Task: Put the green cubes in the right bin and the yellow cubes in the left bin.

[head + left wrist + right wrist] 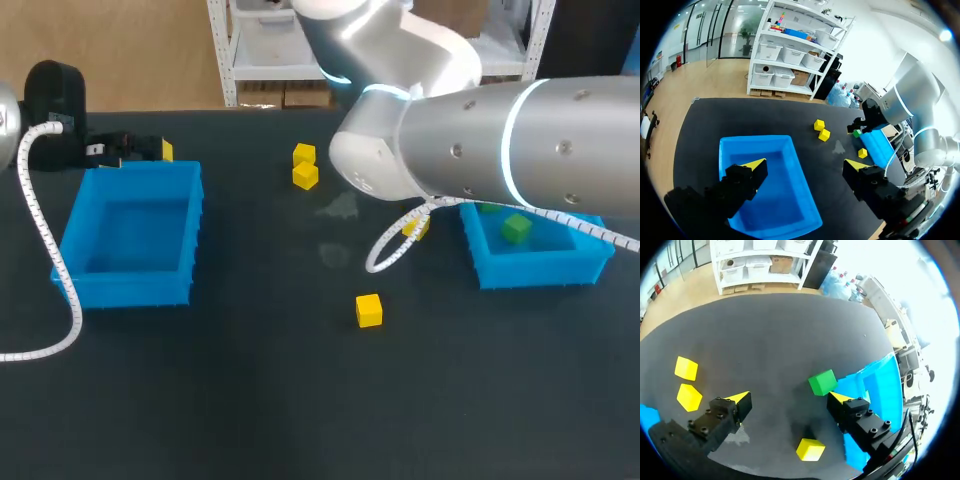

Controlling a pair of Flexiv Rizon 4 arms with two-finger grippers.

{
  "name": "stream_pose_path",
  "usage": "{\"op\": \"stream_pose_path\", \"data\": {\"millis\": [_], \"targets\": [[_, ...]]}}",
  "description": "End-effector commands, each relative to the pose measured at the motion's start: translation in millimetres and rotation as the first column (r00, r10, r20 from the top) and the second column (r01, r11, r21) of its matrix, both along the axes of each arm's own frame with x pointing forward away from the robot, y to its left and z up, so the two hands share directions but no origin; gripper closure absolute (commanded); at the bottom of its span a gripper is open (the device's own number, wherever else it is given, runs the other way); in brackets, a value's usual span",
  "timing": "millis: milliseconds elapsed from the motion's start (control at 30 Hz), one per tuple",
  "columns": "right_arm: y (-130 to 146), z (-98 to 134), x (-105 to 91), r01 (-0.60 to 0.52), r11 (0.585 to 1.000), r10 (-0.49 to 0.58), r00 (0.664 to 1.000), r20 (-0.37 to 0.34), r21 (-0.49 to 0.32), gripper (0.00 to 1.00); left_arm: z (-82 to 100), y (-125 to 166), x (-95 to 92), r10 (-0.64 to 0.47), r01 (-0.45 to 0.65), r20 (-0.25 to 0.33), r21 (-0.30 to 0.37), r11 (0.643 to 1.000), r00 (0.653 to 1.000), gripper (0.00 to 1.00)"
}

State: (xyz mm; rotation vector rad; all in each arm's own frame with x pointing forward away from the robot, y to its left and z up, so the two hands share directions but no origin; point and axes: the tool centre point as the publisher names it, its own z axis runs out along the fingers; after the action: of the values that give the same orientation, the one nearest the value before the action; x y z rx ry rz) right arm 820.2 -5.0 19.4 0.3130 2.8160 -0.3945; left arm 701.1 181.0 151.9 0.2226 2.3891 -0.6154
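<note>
The step in hand looks like the right arm's pick of a green cube; the right gripper has its fingers spread wide, touching nothing; the cube sits ahead of them, nearer one finger than the other and just beside the outer wall of the right bin; whether it rests on the desk I cannot tell. To do it well I would shift the gripper sideways until the cube is centred, keep the nearer finger off the bin wall, come straight down, then close squarely on two flat faces. A yellow cube lies under the gripper and should be left alone.

The right bin holds at least one more green cube; the left bin shows only its blue floor. The left gripper hangs over it, fingers apart and gripping nothing; the other yellow cubes lie on the desk between the bins.
</note>
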Motion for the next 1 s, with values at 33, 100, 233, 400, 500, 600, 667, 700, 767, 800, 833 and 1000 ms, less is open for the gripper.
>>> {"op": "stream_pose_path", "data": {"millis": [33, 100, 233, 400, 500, 600, 667, 700, 767, 800, 833, 1000], "targets": [[5, -2, 1.8, 0.011, 1.000, -0.011, 1.000, -0.005, -0.009, 0.00, -1.8, 2, -0.7, -0.007, 0.007, 0.007, -0.010, 1.000, 1.000, 0.00], [5, -4, 2.5, 0.013, 1.000, -0.013, 1.000, -0.005, -0.012, 0.00, -1.8, 2, -0.7, -0.007, 0.007, 0.007, -0.010, 1.000, 1.000, 0.00], [2, -7, 5.0, 0.007, 1.000, -0.007, 1.000, -0.015, -0.024, 0.00, -1.8, 2, -0.7, -0.007, 0.007, 0.007, -0.010, 1.000, 1.000, 0.00], [-7, -6, 10.5, -0.001, 0.999, 0.001, 1.000, -0.021, -0.042, 0.00, -1.8, 2, -0.7, -0.007, 0.007, 0.007, -0.010, 1.000, 1.000, 0.00], [-9, -5, 12.0, 0.007, 0.999, -0.008, 1.000, -0.019, -0.041, 0.00, -1.8, 2, -0.7, -0.007, 0.007, 0.007, -0.010, 1.000, 1.000, 0.00], [-3, -8, 12.6, 0.013, 1.000, -0.013, 1.000, -0.019, -0.026, 0.00, -1.8, 2, -0.7, -0.007, 0.007, 0.007, -0.010, 1.000, 1.000, 0.00], [2, -10, 11.8, 0.020, 1.000, -0.020, 1.000, -0.018, -0.017, 0.00, -1.8, 2, -0.7, -0.007, 0.007, 0.007, -0.010, 1.000, 1.000, 0.00], [4, -11, 11.4, 0.021, 1.000, -0.022, 1.000, -0.019, -0.014, 0.00, -1.8, 2, -0.7, -0.007, 0.007, 0.007, -0.010, 1.000, 1.000, 0.00], [7, -11, 10.5, 0.025, 1.000, -0.025, 0.999, -0.021, -0.008, 0.00, -1.8, 2, -0.7, -0.007, 0.007, 0.007, -0.010, 1.000, 1.000, 0.00], [7, -10, 9.7, 0.031, 0.999, -0.031, 0.999, -0.018, -0.007, 0.00, -1.8, 2, -0.7, -0.007, 0.007, 0.007, -0.010, 1.000, 1.000, 0.00], [7, -9, 9.0, 0.034, 0.999, -0.034, 0.999, -0.016, -0.007, 0.00, -1.8, 2, -0.7, -0.007, 0.007, 0.007, -0.010, 1.000, 1.000, 0.00], [6, -1, 3.8, 0.096, 0.995, -0.096, 0.995, 0.003, -0.012, 0.00, -1.8, 2, -0.7, -0.007, 0.007, 0.007, -0.010, 1.000, 1.000, 0.00]]}}
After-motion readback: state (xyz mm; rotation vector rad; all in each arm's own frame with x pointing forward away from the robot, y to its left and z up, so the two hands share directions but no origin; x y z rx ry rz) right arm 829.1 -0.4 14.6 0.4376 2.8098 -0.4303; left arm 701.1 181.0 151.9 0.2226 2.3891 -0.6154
